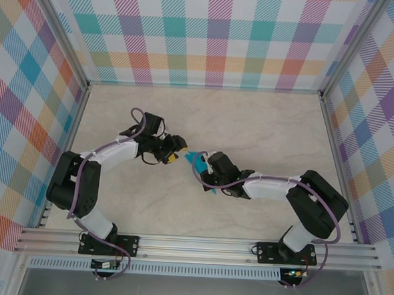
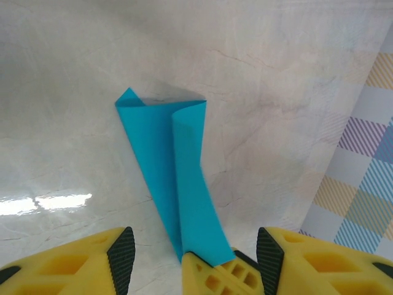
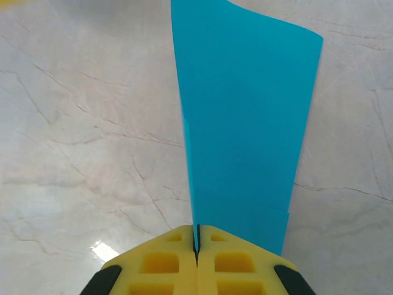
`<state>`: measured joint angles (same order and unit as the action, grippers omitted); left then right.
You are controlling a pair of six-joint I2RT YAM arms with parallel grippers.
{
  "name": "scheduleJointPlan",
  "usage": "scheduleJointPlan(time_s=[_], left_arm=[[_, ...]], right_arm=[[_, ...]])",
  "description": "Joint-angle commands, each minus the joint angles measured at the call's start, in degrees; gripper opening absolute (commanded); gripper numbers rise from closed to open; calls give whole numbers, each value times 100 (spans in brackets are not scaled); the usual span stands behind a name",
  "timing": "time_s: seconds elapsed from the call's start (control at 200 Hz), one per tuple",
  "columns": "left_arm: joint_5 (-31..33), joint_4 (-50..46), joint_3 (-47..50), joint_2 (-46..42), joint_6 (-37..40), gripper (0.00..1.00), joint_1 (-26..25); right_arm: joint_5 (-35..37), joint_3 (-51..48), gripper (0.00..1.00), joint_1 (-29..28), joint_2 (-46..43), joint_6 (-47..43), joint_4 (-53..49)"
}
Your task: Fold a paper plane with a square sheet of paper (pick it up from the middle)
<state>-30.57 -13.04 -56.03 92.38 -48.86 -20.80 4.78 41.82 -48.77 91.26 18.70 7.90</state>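
The teal paper (image 1: 196, 161) sits at the centre of the table (image 1: 272, 125), a thin, smooth, matte sheet folded lengthwise into a narrow tapering strip. In the left wrist view its far end forms a small point at 11 o'clock. The right gripper (image 3: 196, 236), at 4 o'clock from the paper, has its yellow honeycombed fingers pressed together on the paper's edge. The left gripper (image 2: 195, 246), at 10 o'clock, stands with its black-padded fingers (image 2: 121, 252) apart, short of the strip. The tabletop is glossy, cream and marble-veined. The walls (image 1: 217, 35) carry pastel plaid.
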Motion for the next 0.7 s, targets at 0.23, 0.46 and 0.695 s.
scheduleJointPlan(time_s=[0.23,0.46,0.695], left_arm=[[-434,1534,1056,-85,-378,42,-298],[-468,1934,1113,208,-355,29,-504],[-494,1978,1068,495,-266,20,-580]], right_arm=[[-2290,-35,0,742,138,1127,729],[-3313,122,0,1134,600,1595,1095],[-3832,131,0,1385,951,2009,1561]])
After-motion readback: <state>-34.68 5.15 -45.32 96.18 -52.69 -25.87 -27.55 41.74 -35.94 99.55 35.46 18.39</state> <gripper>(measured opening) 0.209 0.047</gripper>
